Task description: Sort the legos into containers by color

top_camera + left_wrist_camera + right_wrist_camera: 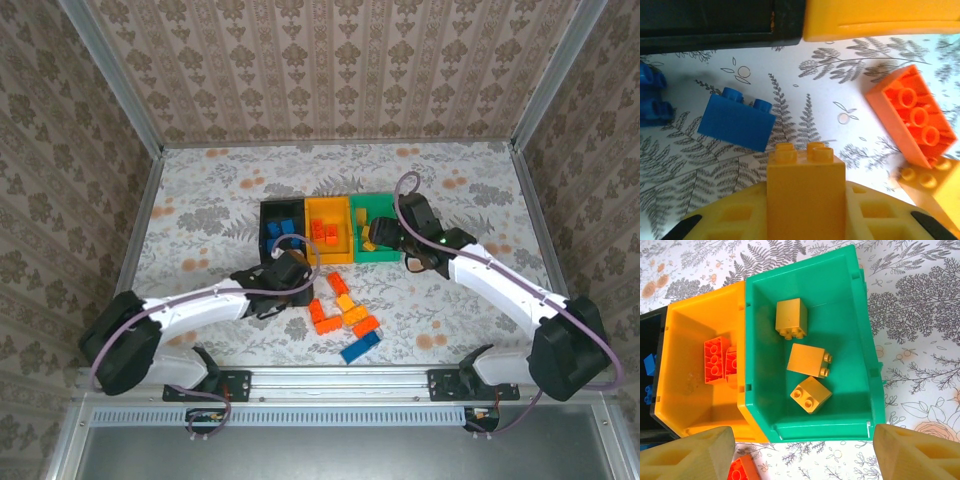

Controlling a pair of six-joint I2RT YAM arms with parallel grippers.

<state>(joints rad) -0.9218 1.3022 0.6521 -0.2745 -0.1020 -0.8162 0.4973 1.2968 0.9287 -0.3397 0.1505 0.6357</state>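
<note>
held lego: yellow brick (pixel 805 190), clamped between the fingers of the left claw (pixel 287 272).
loose legos: cluster (pixel 348 315) of orange, yellow and blue pieces on the worktop, between the bins and the near edge.
green bin (pixel 862 340): right end of the row at mid-worktop; holds 3 yellow legos (pixel 809 362).
orange-yellow bin (pixel 695 320): middle, touching the green bin; holds 2 orange legos (pixel 716 360).
black bin (pixel 268 210): left end; blue legos (pixel 649 364) inside.
left claw: just in front of the black bin.
right claw (pixel 802 440): fingers wide apart, empty, over the green bin's right side.
</note>
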